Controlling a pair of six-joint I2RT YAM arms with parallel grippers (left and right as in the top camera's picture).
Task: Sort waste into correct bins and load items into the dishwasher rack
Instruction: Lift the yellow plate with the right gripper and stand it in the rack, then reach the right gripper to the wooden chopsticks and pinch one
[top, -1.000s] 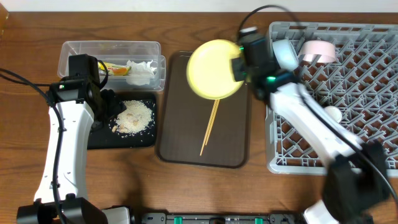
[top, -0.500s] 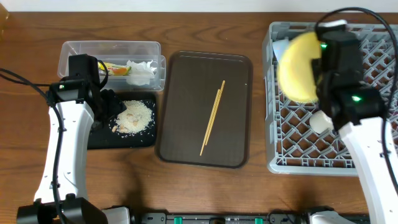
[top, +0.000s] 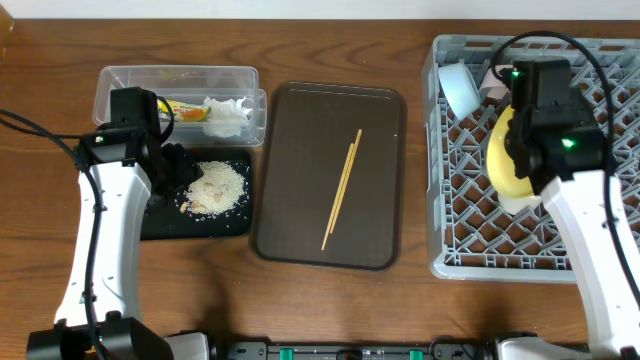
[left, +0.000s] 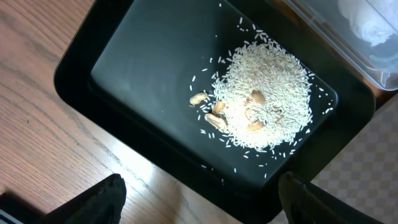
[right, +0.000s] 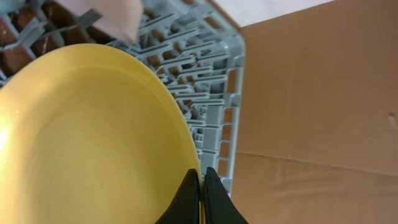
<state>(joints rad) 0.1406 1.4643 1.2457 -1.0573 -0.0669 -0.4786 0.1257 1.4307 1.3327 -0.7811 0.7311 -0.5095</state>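
Overhead, the right gripper (right: 202, 185) is over the dishwasher rack (top: 470, 225) on the right side of the table, jaws pressed together on the rim of the yellow plate (top: 506, 165). The plate is tipped steeply on edge above the pegs in the middle of the rack; I cannot tell whether it touches them. On the left, the left gripper (left: 202, 205) hangs with jaws spread wide, holding nothing, above the left part of the black tray (left: 143, 62), beside the heaped rice crumbs (left: 267, 93).
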